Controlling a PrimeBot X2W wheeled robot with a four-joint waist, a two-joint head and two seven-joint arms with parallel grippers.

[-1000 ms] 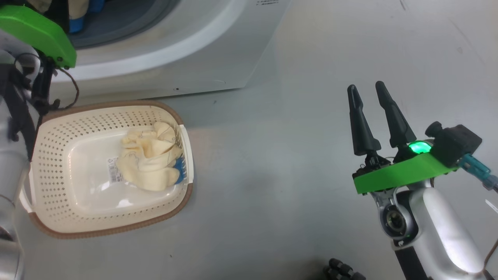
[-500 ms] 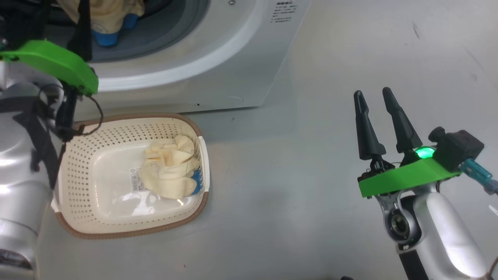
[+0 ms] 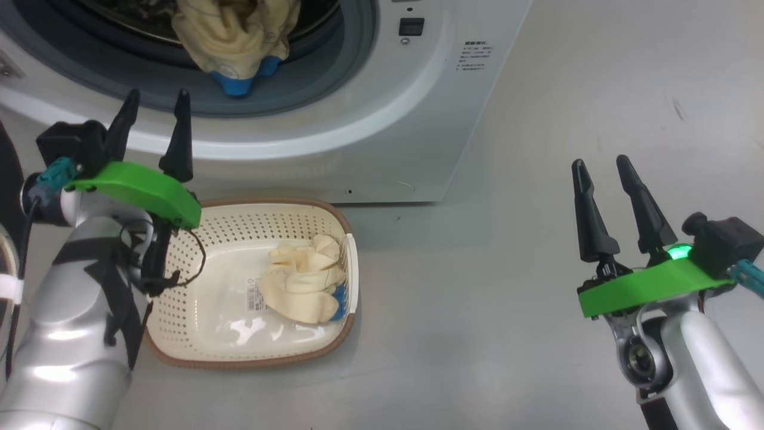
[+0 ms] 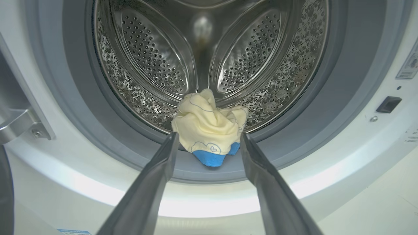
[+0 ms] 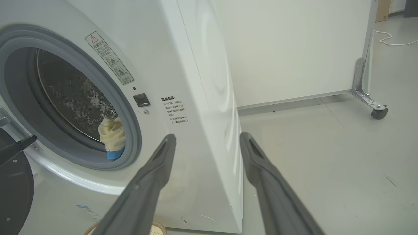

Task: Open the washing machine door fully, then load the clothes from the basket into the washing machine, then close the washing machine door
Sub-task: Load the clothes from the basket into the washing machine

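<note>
The washing machine (image 3: pixel 382 125) stands with its drum uncovered. Its black washing machine door (image 5: pixel 13 186) is swung open at the left. One of the clothes (image 4: pixel 209 127), cream with blue edges, lies on the drum's lip and hangs over the grey gasket (image 3: pixel 236 45). More cream clothes (image 3: pixel 304 283) lie in the basket (image 3: pixel 179 352) on the floor before the machine. My left gripper (image 3: pixel 156 98) is open and empty. It is above the basket's left end, a little short of the drum's mouth (image 4: pixel 209 137). My right gripper (image 3: pixel 600 162) is open and empty, far off to the right.
Grey floor (image 3: pixel 507 269) stretches between the basket and my right arm. Right of the machine stands a white panel (image 5: pixel 294 49) on a metal foot with a caster (image 5: pixel 378 112). A white cable (image 5: pixel 392 40) lies on the floor behind it.
The head camera has tilted up, so the whole picture has shifted. My left gripper has drawn back from the drum's mouth, still open, and its fingers have come into view. The right arm keeps its pose.
</note>
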